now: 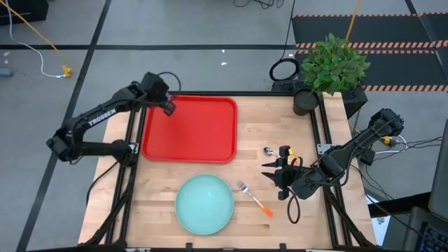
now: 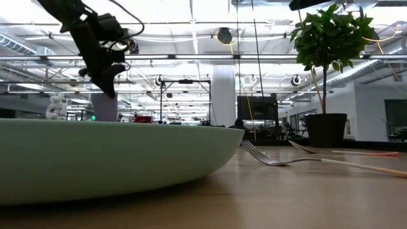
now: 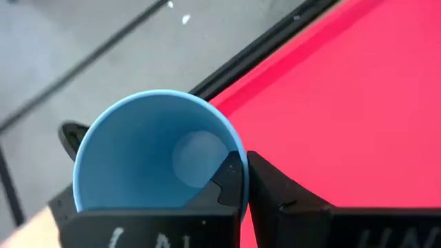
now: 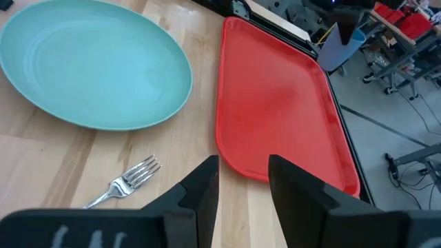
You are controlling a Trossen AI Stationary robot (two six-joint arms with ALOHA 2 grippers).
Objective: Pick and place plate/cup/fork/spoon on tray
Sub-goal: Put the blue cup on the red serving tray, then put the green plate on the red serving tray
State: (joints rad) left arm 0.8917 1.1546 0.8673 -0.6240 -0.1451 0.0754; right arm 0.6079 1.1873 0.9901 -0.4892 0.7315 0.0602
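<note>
My left gripper (image 1: 166, 105) is shut on the blue cup (image 3: 148, 151) at the far-left corner of the red tray (image 1: 190, 128); the cup also shows in the right wrist view (image 4: 342, 47). My right gripper (image 1: 278, 175) is open and empty over the table, right of the fork (image 1: 253, 197). The fork lies flat next to the mint-green plate (image 1: 204, 204). The spoon (image 1: 269, 150) lies flat just beyond my right gripper. The plate rests on the table in front of the tray. My left gripper holds the cup's rim wall (image 3: 231, 148) with one finger (image 3: 227, 184) inside the cup and the other (image 3: 282, 200) outside. The fingers come from above. The cup stays upright, mouth up; whether its bottom touches anything does not show.
A potted plant (image 1: 332, 66) stands at the table's far right corner. Black frame rails run along the table's edges. Bare wood lies between the tray and my right gripper.
</note>
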